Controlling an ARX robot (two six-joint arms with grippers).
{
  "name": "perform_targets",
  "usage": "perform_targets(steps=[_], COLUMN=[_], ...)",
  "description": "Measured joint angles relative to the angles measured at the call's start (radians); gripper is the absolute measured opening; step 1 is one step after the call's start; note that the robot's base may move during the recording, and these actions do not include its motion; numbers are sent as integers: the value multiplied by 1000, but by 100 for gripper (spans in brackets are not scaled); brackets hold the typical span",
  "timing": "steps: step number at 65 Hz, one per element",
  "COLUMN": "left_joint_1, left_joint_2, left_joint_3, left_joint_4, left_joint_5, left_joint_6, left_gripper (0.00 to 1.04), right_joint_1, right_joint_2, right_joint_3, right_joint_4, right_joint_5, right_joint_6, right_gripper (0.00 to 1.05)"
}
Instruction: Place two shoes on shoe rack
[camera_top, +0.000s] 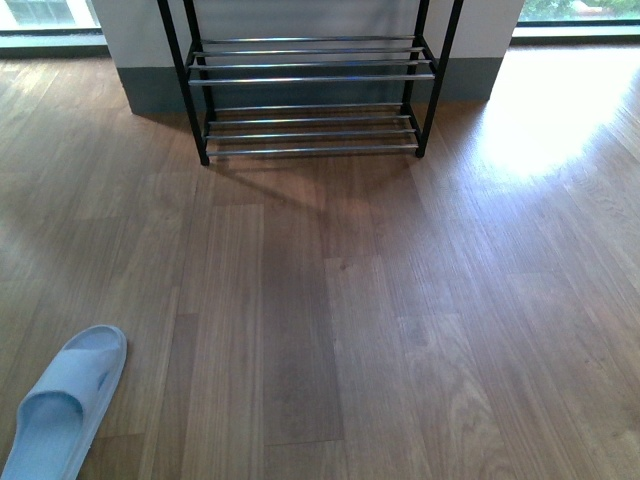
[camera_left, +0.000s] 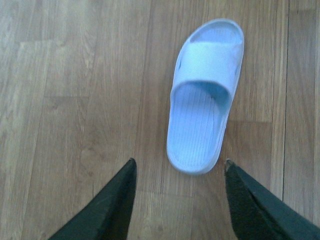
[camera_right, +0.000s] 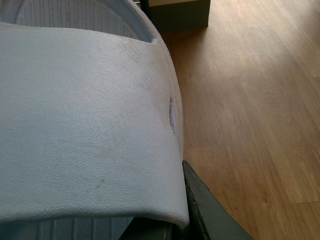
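One pale blue slide (camera_top: 63, 402) lies flat on the wood floor at the near left; the left wrist view shows it (camera_left: 204, 95) just beyond my open, empty left gripper (camera_left: 179, 164), its heel between the fingertips' line. My right gripper is shut on the other pale blue slide (camera_right: 85, 125), which fills the right wrist view; one dark finger (camera_right: 205, 210) shows beside its strap. The shoe rack (camera_top: 312, 75), black frame with chrome bars, stands empty against the far wall. The grey sneakers are out of view. Neither arm shows in the front view.
A grey-based wall (camera_top: 470, 80) runs behind the rack, with bright windows at both far corners. Wood floor (camera_top: 400, 300) stretches between me and the rack. A dark skirting block (camera_right: 180, 15) shows in the right wrist view.
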Motion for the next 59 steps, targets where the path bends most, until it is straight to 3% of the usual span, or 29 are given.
perform_targets(steps=[6,18,54,59], left_joint_1=[0,0,0,0], left_joint_2=[0,0,0,0], left_joint_3=[0,0,0,0], left_joint_4=[23,23,23,23], left_joint_5=[0,0,1,0], left_joint_6=[-1,-2,-2,-5], left_gripper=[29,1,1,9], right_joint_1=[0,0,0,0], right_joint_2=[0,0,0,0], right_joint_3=[0,0,0,0], right_joint_4=[0,0,0,0], right_joint_5=[0,0,0,0], right_joint_6=[0,0,0,0], right_gripper=[1,1,1,1])
